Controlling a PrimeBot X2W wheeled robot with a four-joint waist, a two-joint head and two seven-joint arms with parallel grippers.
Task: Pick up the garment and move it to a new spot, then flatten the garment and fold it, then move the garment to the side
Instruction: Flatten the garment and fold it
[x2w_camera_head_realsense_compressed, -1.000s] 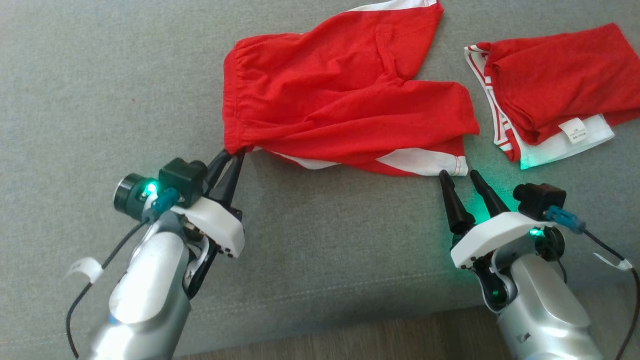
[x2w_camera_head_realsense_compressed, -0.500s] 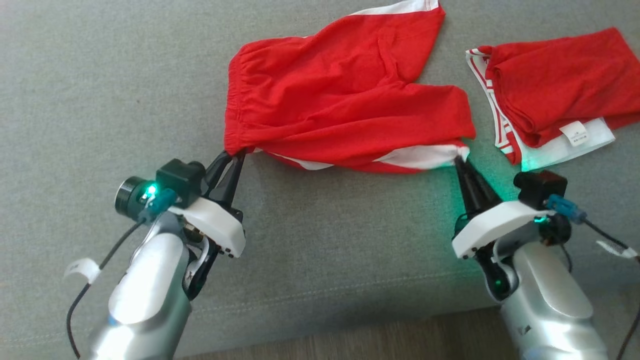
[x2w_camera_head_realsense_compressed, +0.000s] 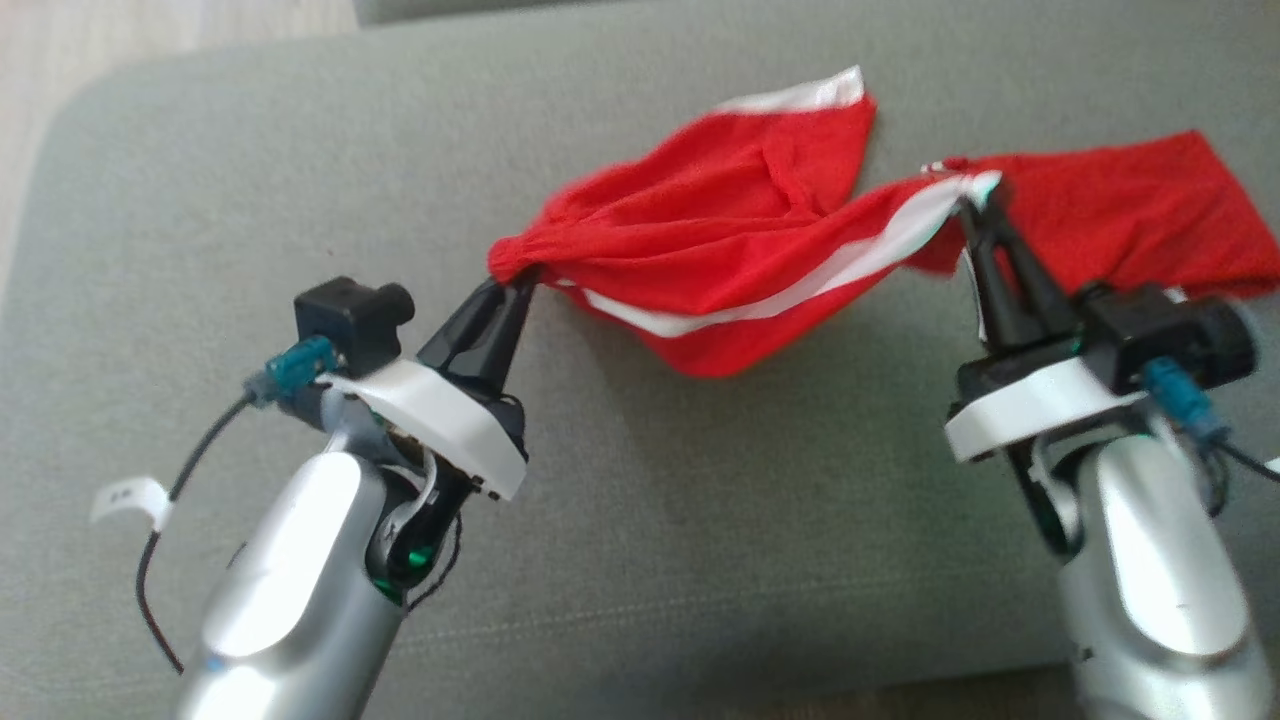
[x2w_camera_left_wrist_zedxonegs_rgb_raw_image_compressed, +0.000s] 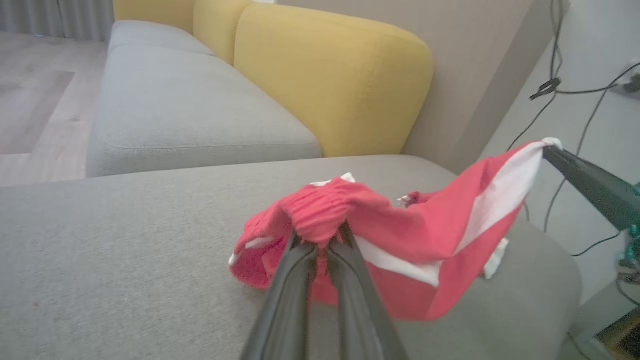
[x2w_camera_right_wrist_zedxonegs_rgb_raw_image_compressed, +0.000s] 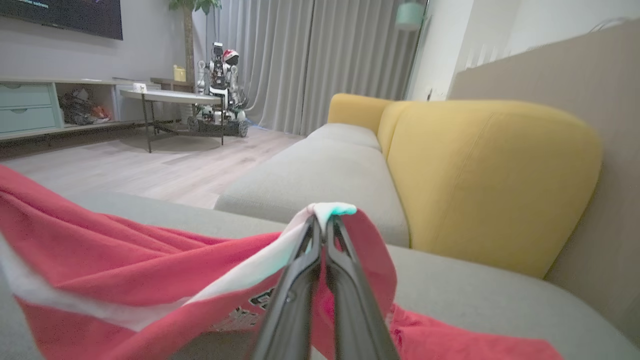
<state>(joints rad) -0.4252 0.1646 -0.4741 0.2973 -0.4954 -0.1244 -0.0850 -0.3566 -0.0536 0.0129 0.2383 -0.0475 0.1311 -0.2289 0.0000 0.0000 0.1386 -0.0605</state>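
The garment (x2w_camera_head_realsense_compressed: 720, 240) is a pair of red shorts with white side stripes, lifted off the grey sofa cushion (x2w_camera_head_realsense_compressed: 250, 200) and sagging between both grippers. My left gripper (x2w_camera_head_realsense_compressed: 512, 282) is shut on its bunched red waistband corner (x2w_camera_left_wrist_zedxonegs_rgb_raw_image_compressed: 320, 215). At the far end my right gripper (x2w_camera_head_realsense_compressed: 972, 200) is shut on the white-edged leg hem (x2w_camera_right_wrist_zedxonegs_rgb_raw_image_compressed: 330, 210), raised above the cushion. In the left wrist view the right gripper's dark fingers (x2w_camera_left_wrist_zedxonegs_rgb_raw_image_compressed: 590, 182) hold that white hem at the upper right.
A second red garment (x2w_camera_head_realsense_compressed: 1130, 215) lies on the cushion behind the right gripper. Yellow backrest cushions (x2w_camera_left_wrist_zedxonegs_rgb_raw_image_compressed: 330, 75) stand at the sofa's far side. Wood floor (x2w_camera_head_realsense_compressed: 150, 30) borders the cushion's far left; a table and another robot (x2w_camera_right_wrist_zedxonegs_rgb_raw_image_compressed: 220, 90) stand across the room.
The right gripper closed on the white hem and rose with it. Both grippers lifted the garment off the cushion; it now hangs bunched between them. The head camera has also shifted.
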